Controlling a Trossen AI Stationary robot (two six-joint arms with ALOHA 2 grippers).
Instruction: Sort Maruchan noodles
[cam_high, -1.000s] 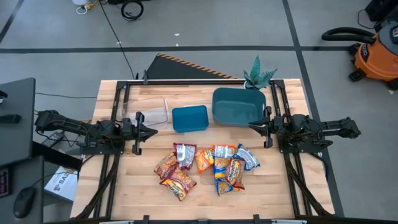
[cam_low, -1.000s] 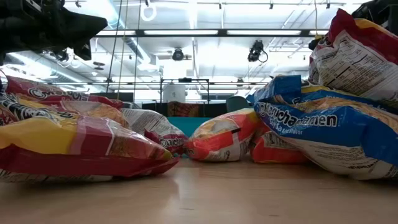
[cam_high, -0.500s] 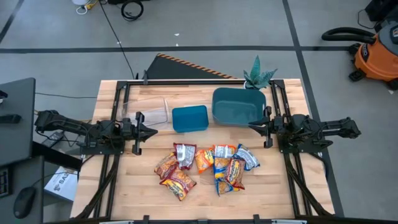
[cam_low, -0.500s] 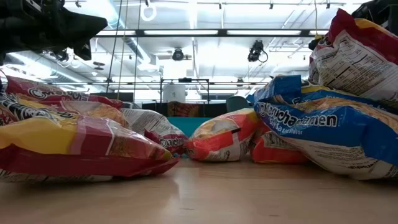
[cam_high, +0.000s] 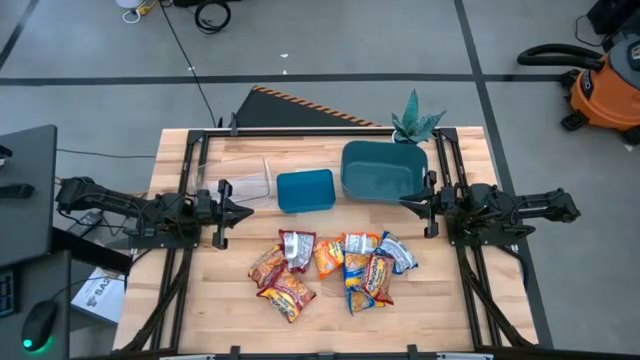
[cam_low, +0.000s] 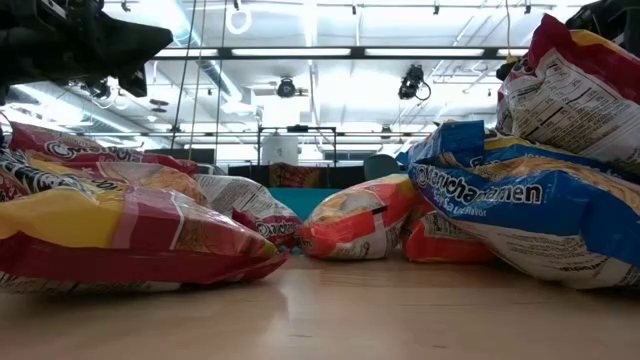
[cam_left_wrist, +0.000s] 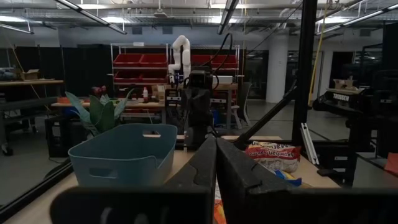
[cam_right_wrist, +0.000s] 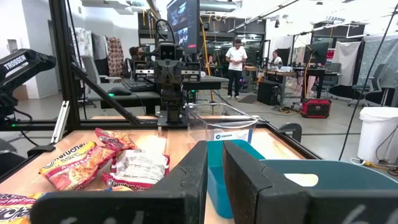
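Several Maruchan noodle packets (cam_high: 330, 268) lie flat in a loose cluster on the wooden table, some overlapping. There are red ones (cam_high: 288, 294), orange ones (cam_high: 328, 255) and a blue-silver one (cam_high: 397, 252). The low view shows them close up (cam_low: 140, 235). My left gripper (cam_high: 245, 213) hovers at the table's left, left of the cluster and clear of it, with its fingers shut (cam_left_wrist: 216, 140). My right gripper (cam_high: 405, 203) hovers at the table's right, beside the large teal bin, with a narrow gap between its fingers (cam_right_wrist: 214, 146). Neither holds anything.
Along the far side stand a clear box (cam_high: 240, 178), a small teal bin (cam_high: 305, 190) and a large teal bin (cam_high: 383, 170), with a plant (cam_high: 415, 120) behind them. Black frame rails (cam_high: 185, 260) run along both table sides. Bare wood lies near the packets.
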